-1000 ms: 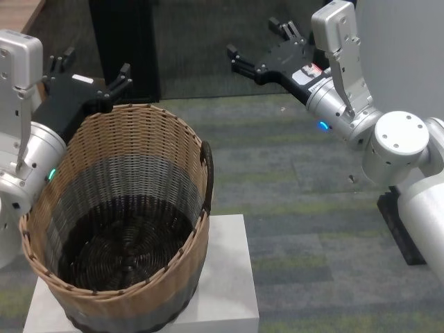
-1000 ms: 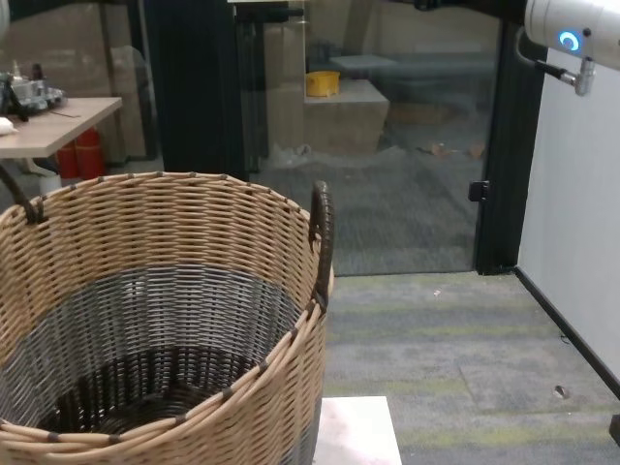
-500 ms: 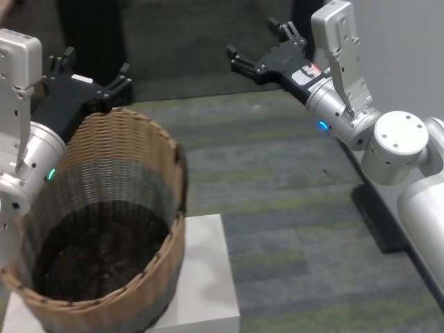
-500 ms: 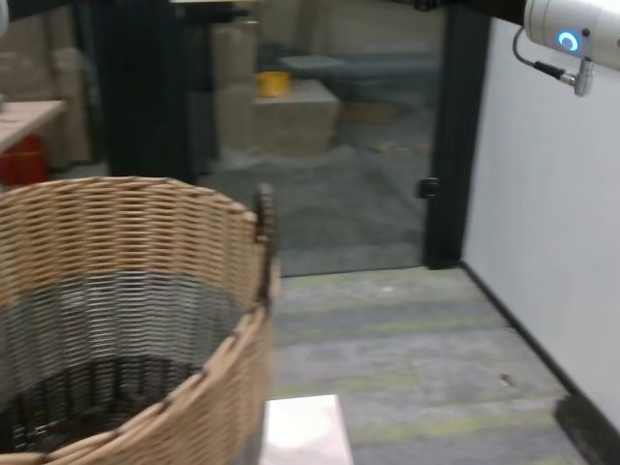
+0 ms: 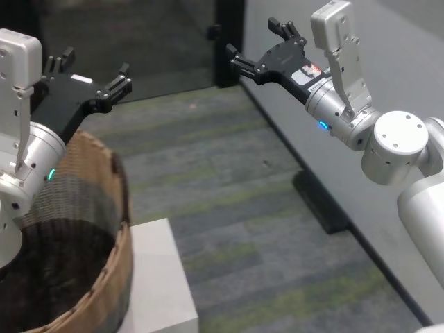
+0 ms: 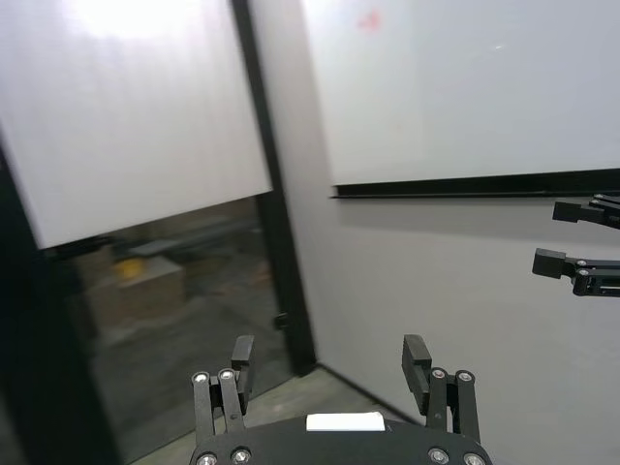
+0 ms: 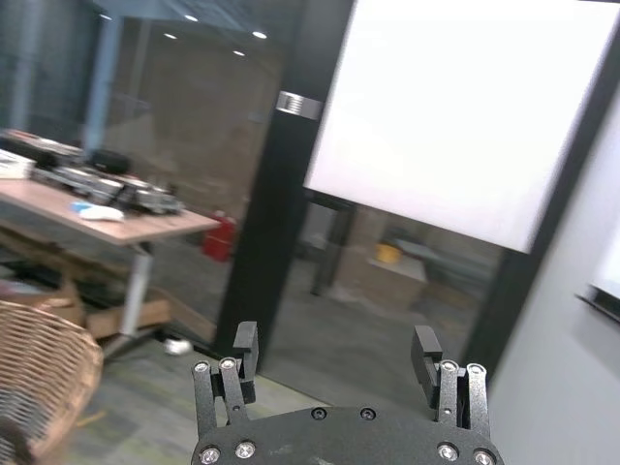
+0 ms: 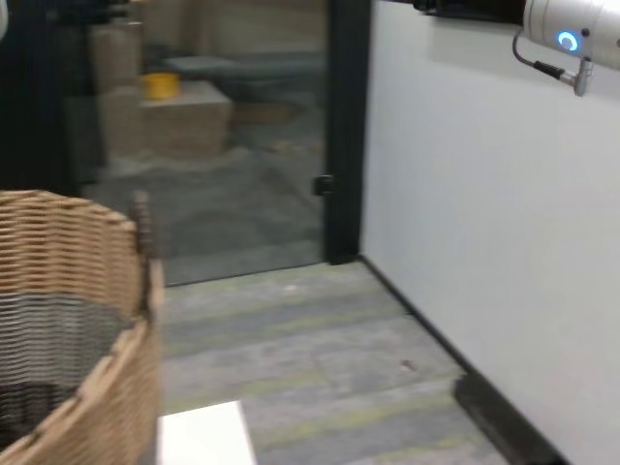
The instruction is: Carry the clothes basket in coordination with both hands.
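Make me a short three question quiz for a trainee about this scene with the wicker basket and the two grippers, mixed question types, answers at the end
1. True or false: the left gripper is closed on a handle of the clothes basket.
2. Multiple choice: what does the basket rest on? A) the carpet B) a white block C) a wooden table
3. Fill in: the right gripper hangs in the air with its fingers ____.

Key
1. False: it is open, above and behind the rim, touching nothing.
2. B, the white block.
3. Open, well to the right of the basket and holding nothing.
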Tool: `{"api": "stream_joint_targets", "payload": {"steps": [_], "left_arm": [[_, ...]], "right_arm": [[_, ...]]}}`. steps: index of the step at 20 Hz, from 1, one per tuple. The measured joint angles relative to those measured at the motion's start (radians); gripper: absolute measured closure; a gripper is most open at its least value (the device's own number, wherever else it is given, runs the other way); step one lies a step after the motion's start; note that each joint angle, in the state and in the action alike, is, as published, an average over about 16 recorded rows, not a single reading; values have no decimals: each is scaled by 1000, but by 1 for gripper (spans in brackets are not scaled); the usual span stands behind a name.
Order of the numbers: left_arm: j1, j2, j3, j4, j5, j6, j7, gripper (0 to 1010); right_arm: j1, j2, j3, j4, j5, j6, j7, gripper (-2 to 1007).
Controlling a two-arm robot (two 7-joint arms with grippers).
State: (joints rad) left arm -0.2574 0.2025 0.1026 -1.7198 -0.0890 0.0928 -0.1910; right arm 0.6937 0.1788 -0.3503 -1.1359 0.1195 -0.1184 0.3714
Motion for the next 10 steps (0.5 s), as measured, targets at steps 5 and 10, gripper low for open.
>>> {"api": "stream_joint_targets", "payload": {"steps": [5, 10], "left_arm": [[0, 0, 0, 0, 0, 0, 0, 8], [0, 0, 0, 0, 0, 0, 0, 8]], "right_arm": [[0, 0, 0, 0, 0, 0, 0, 3], [0, 0, 0, 0, 0, 0, 0, 3]]}}
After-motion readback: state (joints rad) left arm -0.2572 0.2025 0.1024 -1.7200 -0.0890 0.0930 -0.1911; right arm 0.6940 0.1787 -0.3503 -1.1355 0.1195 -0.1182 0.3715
